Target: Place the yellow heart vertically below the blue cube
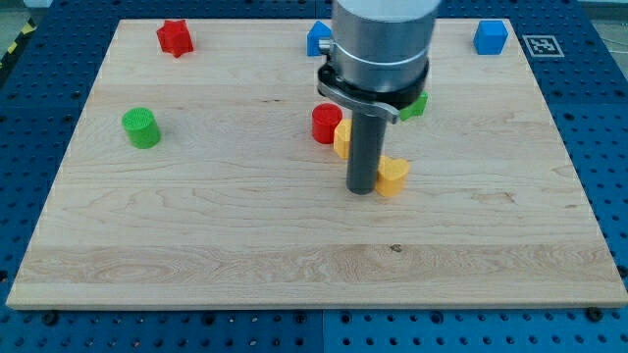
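My tip [361,190] rests on the board near its middle. A yellow block [393,176], which looks like the heart, touches the tip's right side. A second yellow block [341,138] sits just to the upper left of the rod and is partly hidden by it. The blue cube [491,36] stands at the board's top right corner, far up and to the right of the tip. Another blue block [318,39] at the top middle is partly hidden by the arm.
A red cylinder [326,123] touches the second yellow block on its left. A green block [417,105] peeks out from behind the arm's right side. A green cylinder [141,127] stands at the left and a red star [175,37] at the top left.
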Available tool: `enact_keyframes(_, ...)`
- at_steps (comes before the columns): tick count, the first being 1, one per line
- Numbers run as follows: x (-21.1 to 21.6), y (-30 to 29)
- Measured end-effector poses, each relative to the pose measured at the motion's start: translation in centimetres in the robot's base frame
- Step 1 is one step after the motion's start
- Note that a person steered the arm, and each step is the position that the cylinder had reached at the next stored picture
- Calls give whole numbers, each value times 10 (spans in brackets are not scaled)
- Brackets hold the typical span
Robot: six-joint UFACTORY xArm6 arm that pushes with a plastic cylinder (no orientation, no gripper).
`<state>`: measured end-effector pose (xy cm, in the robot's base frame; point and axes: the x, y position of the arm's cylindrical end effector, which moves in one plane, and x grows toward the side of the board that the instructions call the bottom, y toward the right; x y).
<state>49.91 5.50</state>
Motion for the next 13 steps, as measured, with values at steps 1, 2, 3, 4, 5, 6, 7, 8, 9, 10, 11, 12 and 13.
enact_keyframes(1, 0, 26)
enact_keyframes(2, 0, 54)
enact_keyframes(3, 0, 73)
enact_keyframes(4, 0, 75)
enact_keyframes(5, -4, 64)
enact_keyframes(6, -6, 82)
enact_keyframes(7, -7, 105)
enact_keyframes(8, -8, 109)
enact_keyframes(9, -16, 90)
enact_keyframes(10, -38, 101)
enact_keyframes(11, -44, 121)
enact_keyframes(12, -44, 125)
enact_keyframes(13, -45, 134)
